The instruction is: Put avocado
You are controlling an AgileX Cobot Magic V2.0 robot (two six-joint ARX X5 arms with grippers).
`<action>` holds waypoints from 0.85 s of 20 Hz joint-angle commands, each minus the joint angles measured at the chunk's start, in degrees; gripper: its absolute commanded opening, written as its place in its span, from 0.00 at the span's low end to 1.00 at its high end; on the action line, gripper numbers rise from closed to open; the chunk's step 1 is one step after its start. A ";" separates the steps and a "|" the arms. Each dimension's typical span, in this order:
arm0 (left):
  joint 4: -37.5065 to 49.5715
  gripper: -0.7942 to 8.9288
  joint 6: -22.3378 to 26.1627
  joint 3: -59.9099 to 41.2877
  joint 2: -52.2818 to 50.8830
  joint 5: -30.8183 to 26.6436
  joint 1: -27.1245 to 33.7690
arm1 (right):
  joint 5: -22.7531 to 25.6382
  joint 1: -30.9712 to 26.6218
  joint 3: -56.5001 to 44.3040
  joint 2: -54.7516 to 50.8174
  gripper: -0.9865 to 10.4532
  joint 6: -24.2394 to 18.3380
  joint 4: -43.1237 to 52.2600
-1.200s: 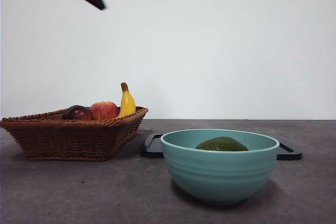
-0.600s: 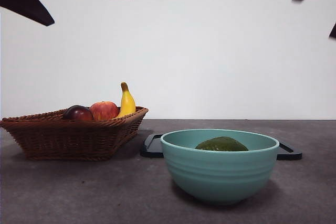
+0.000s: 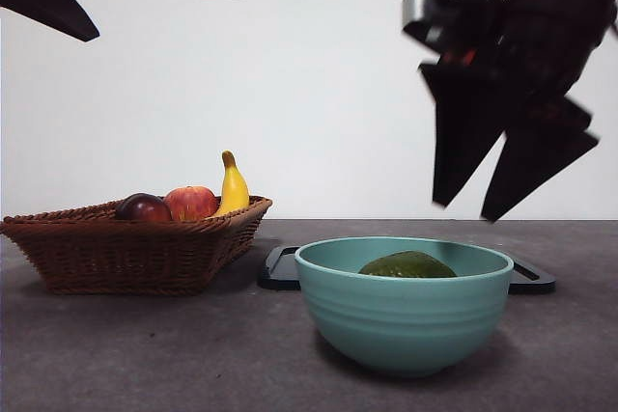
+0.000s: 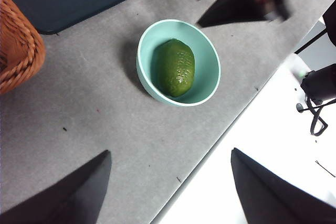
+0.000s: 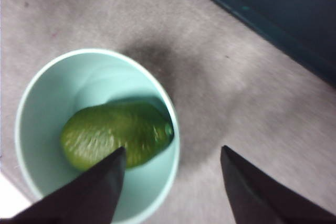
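I see my right gripper (image 3: pixel 468 211) hanging above the teal bowl (image 3: pixel 404 320), fingers spread and empty, the avocado (image 3: pixel 407 265) lying inside half hidden by the rim, while my left gripper (image 4: pixel 170 182) waits high, fingers open.

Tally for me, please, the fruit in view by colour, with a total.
Green: 1, the avocado in the bowl.
Red: 1, the apple.
Dark red-purple: 1, the round fruit.
Yellow: 1, the banana.
Total: 4.
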 commanded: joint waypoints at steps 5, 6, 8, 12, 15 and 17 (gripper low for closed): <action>0.37 0.46 0.44 0.52 0.31 0.22 -0.42 | 1.81 2.10 0.98 6.95 0.27 0.22 3.58; 0.37 0.46 0.46 0.52 0.31 0.22 -0.42 | 1.88 2.29 0.98 7.56 0.26 0.20 4.13; 0.35 0.46 0.46 0.52 0.31 0.22 -0.42 | 1.90 2.69 0.96 8.33 0.23 0.20 5.27; 0.35 0.46 0.46 0.52 0.31 0.22 -0.42 | 2.75 3.08 0.94 9.40 0.20 0.20 6.34; 0.35 0.46 0.46 0.52 0.31 0.22 -0.39 | 2.86 3.23 0.92 9.88 0.14 0.20 6.34; 0.37 0.46 0.44 0.52 0.31 0.22 -0.39 | 2.84 3.54 0.92 9.88 0.12 0.20 6.36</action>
